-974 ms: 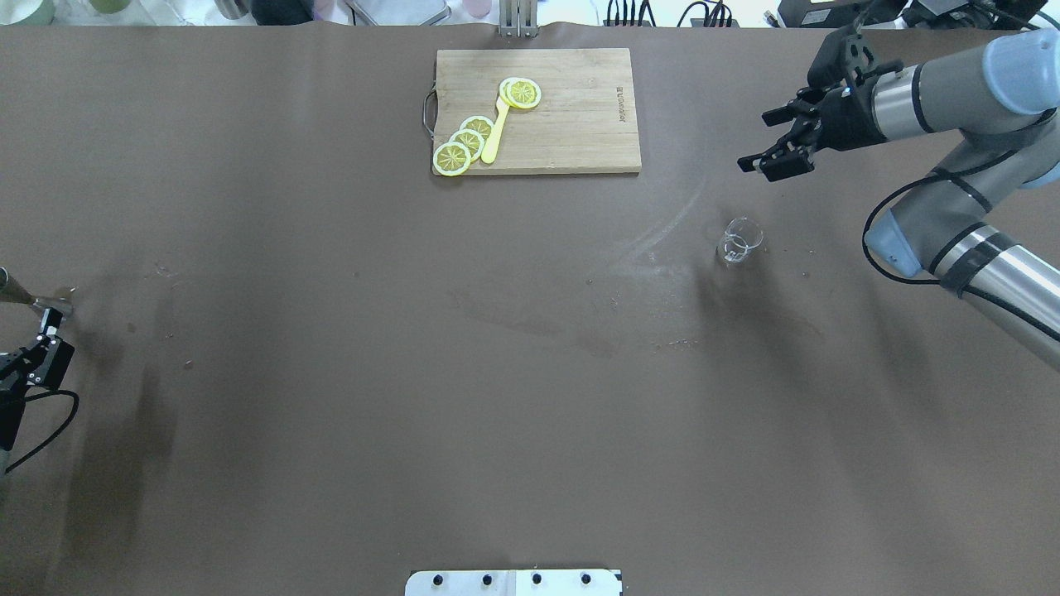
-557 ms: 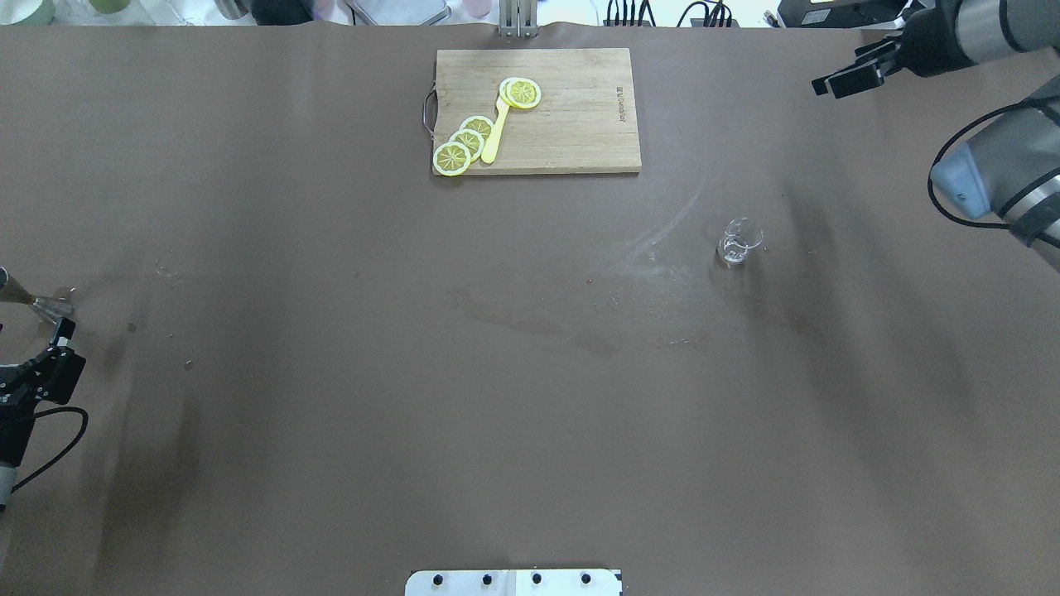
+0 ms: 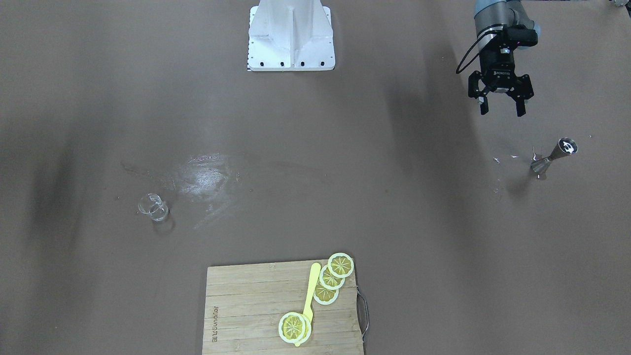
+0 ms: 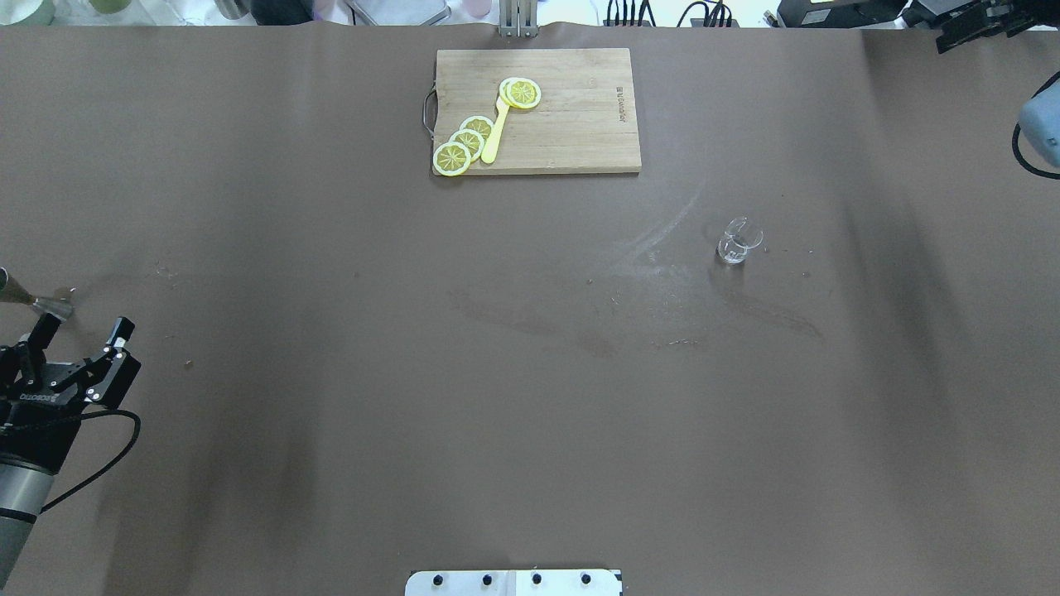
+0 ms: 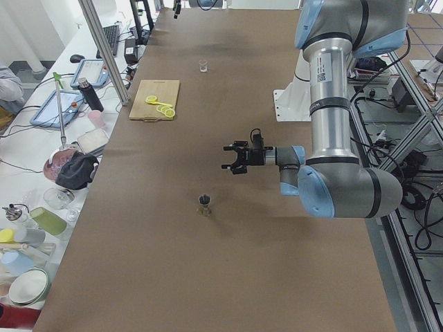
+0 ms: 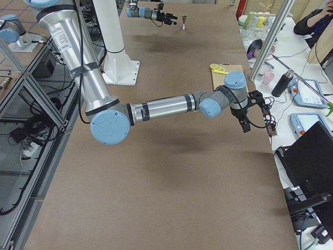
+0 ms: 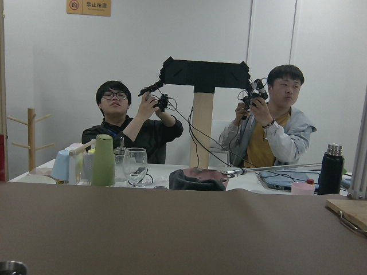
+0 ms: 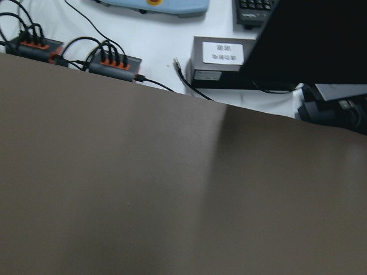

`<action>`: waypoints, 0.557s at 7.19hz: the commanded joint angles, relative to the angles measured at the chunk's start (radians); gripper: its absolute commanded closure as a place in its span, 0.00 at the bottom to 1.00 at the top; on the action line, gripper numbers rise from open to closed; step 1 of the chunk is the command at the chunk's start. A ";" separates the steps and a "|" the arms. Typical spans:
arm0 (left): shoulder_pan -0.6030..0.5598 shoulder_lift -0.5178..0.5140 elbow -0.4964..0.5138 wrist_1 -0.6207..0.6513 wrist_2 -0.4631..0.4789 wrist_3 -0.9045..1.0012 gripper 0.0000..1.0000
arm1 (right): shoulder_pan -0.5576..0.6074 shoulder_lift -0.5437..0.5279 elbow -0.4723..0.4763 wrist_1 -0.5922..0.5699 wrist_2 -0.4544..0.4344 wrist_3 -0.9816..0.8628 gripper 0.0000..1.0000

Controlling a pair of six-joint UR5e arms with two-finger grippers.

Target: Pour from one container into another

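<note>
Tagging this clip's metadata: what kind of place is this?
Probably a robotics lab doing teleoperated data collection. The left arm and right arm work at a brown-covered table, two operators hold handheld controller rigs, and power strips sit past the table edge.

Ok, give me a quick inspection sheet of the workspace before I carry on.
Surface: brown table cover, whitish dried smear mid-table.
Job's things: small clear glass cup upright, unheld; steel hourglass jigger upright, far from it, near the left hand.
Clutter: wooden cutting board with yellow lemon slices and a yellow plastic utensil.
Hands: left hand open, empty, short of the jigger; right hand at the far table corner, state unclear.
Cables: black cable looping off the left wrist.
Surroundings: two operators behind a cluttered side bench.
</note>
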 commanded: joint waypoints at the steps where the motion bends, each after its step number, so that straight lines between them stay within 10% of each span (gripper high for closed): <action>1: -0.044 -0.051 -0.089 0.009 -0.149 0.189 0.01 | 0.062 -0.022 0.015 -0.242 0.119 0.003 0.00; 4: -0.221 -0.191 -0.092 0.110 -0.423 0.223 0.02 | 0.121 -0.197 0.226 -0.515 0.214 0.002 0.00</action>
